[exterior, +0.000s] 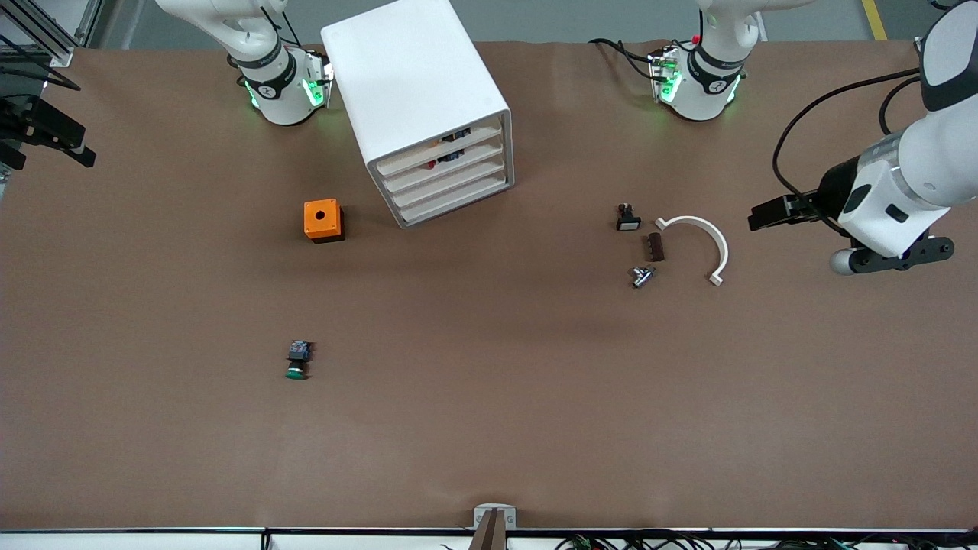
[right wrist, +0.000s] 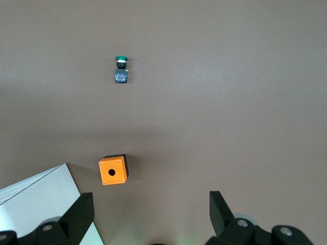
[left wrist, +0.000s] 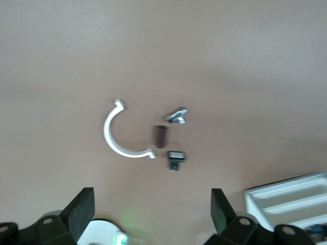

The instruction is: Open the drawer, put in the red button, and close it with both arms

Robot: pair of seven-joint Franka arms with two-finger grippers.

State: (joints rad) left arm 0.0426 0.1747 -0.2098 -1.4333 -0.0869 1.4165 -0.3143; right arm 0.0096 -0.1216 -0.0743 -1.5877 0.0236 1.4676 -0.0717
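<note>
black fingers [left wrist: 82, 217] of the left gripper [left wrist: 150, 214] stand wide apart with nothing between them and nothing touching them. the right gripper [right wrist: 150, 214] reads the same to me: jaws fully spread, empty. both hang high in the air, the left one over the left arm's end of the table, above the white arc [exterior: 699, 238] and the small parts beside it, the right one over the stretch by the orange box [right wrist: 113, 170] and a corner of the cabinet [exterior: 412, 76].

working outward to the job itself: all four drawer fronts look pushed in flush, so i see no drawer standing open. through the gap above the drawer [exterior: 477, 158], second from the top, i make out a small red and blue speck that i take for the red button [exterior: 445, 160], though it is too small to be sure. a similar speck sits in the top drawer. no red cap lies out on the table; only the green button [exterior: 297, 360] does, nearer the front camera than the orange box.

my judgement: open, place and close all appear done, and both arms wait clear of the cabinet. at most a check that the drawer is fully seated is left.
</note>
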